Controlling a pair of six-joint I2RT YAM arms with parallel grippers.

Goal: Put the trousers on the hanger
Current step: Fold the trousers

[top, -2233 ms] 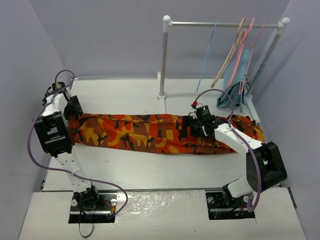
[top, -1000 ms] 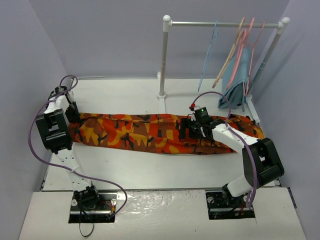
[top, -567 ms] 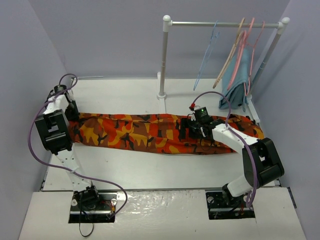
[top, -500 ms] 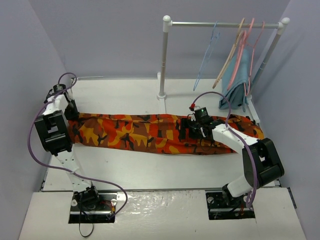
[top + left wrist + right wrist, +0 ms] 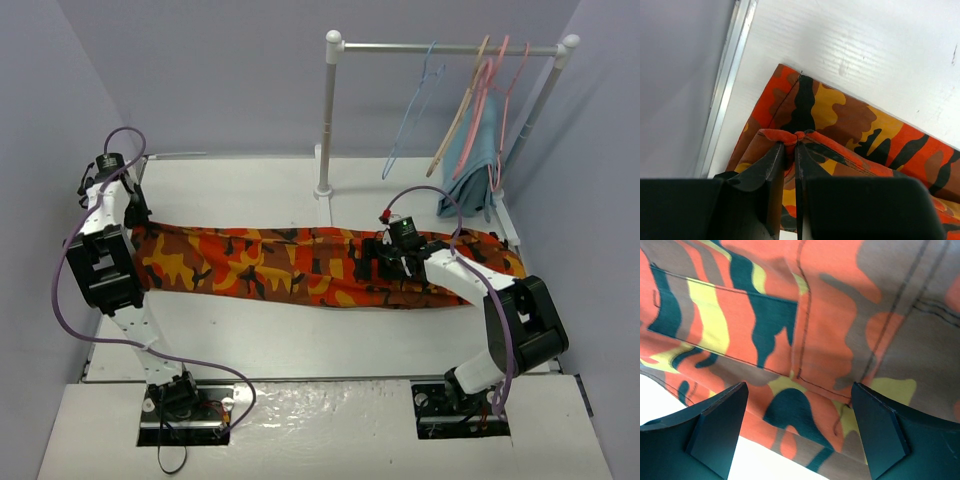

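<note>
Now the left fingers (image 5: 771, 167) pinch the trousers' (image 5: 300, 265) hem at the table's (image 5: 250, 340) left edge, raised slightly since before. The right fingers (image 5: 720, 425) hover spread over the trousers. The hanger (image 5: 407, 120) has swung left on the rail (image 5: 450, 47).

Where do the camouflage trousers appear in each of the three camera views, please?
Top external: the trousers lie stretched across the middle of the table, left to right.
Left wrist: lower right, with a fold pinched by the left gripper.
Right wrist: filling most of the frame, beyond the open right gripper.
Shared landmark: the white table, bare beside the trousers in every view.
</note>
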